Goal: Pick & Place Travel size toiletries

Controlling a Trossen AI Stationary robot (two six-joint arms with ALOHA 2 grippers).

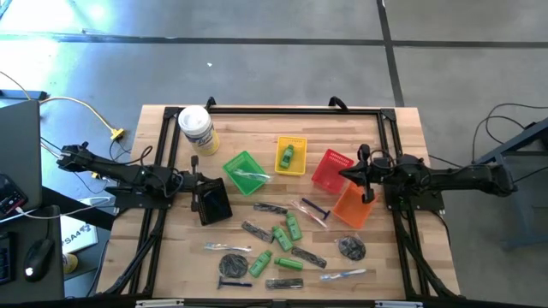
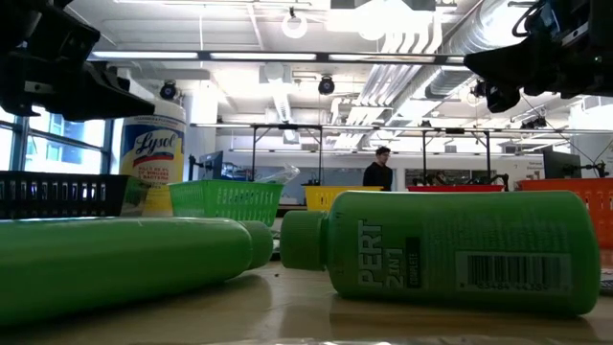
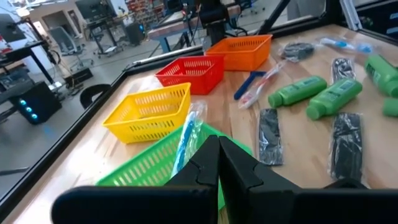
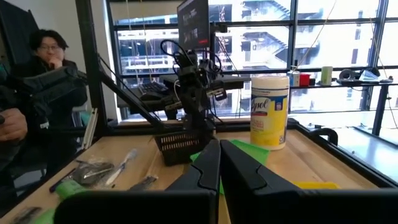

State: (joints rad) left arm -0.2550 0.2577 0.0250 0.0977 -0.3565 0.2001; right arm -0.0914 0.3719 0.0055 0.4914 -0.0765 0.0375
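The travel size toiletries lie scattered on the near half of the table: green bottles (image 1: 281,238) (image 3: 297,90) (image 2: 450,251), dark slim packs (image 1: 257,231) (image 3: 269,135), grey discs (image 1: 351,248), a purple-handled razor (image 1: 315,208) and clear-wrapped pieces (image 1: 227,248). One green bottle (image 1: 287,155) lies in the yellow basket (image 1: 291,168). A clear-wrapped piece (image 3: 186,134) lies in the green basket (image 1: 238,165). My left gripper (image 1: 199,180) (image 3: 219,149) is shut and empty, above the black basket (image 1: 211,205). My right gripper (image 1: 346,174) (image 4: 219,152) is shut and empty, above the red basket (image 1: 330,162).
An orange basket (image 1: 351,210) stands beside the red one. A big white-lidded wipes jar (image 1: 197,130) (image 4: 269,112) stands at the far left. A black frame (image 1: 291,109) borders the table. A person (image 4: 46,53) sits beyond the table's near side.
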